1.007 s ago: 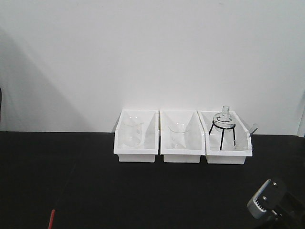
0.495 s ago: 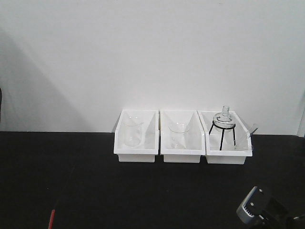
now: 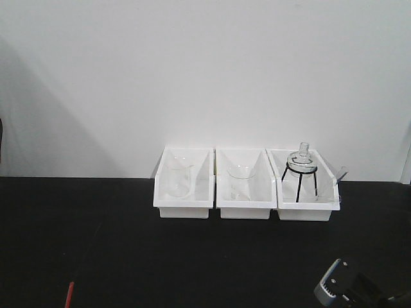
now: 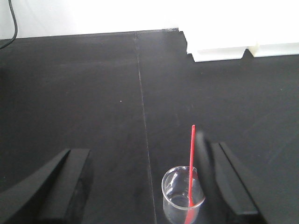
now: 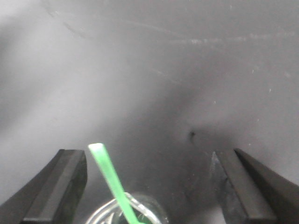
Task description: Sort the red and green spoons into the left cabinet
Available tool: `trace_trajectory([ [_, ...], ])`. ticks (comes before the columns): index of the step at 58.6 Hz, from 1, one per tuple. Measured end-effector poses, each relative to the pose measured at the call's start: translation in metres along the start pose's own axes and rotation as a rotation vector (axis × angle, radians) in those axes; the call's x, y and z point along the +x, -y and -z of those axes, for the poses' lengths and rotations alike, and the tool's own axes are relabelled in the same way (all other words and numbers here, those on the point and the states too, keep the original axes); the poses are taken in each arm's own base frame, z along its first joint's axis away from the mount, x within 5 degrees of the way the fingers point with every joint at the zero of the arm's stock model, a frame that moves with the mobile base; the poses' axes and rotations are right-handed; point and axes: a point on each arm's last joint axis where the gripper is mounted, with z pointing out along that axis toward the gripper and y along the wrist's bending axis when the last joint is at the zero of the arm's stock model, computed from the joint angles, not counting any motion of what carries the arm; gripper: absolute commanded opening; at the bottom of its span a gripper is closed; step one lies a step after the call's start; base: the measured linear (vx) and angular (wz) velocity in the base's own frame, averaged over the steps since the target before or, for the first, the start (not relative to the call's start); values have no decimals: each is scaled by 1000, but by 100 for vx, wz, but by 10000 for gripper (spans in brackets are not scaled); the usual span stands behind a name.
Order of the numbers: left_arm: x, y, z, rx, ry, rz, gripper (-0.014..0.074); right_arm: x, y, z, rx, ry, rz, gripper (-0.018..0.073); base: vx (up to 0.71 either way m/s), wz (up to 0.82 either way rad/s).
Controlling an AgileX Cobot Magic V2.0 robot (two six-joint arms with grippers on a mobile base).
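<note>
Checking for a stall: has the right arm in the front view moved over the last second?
Yes. The right arm has shifted left and lower in frame, toward a spot below the right-hand white bin.

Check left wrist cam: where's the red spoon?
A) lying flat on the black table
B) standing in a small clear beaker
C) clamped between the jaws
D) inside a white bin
B: the red spoon stands with its bowl end down inside the clear beaker on the black table, handle sticking up out of the rim, while the jaws stand open on either side of the beaker.
</note>
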Motion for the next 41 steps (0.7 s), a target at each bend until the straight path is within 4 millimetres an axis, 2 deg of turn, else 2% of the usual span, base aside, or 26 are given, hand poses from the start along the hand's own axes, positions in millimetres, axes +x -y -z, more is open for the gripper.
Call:
trace_trajectory([
  [9, 0, 0, 0, 0, 1, 0, 587, 0, 0, 0, 2, 1, -1, 424, 0, 0],
  [26, 0, 0, 0, 0, 2, 0, 587, 0, 1, 0, 7, 1, -1, -15, 0, 0],
  [41, 0, 0, 0, 0, 2, 0, 587, 0, 1, 0, 8, 3, -3, -7, 0, 0],
])
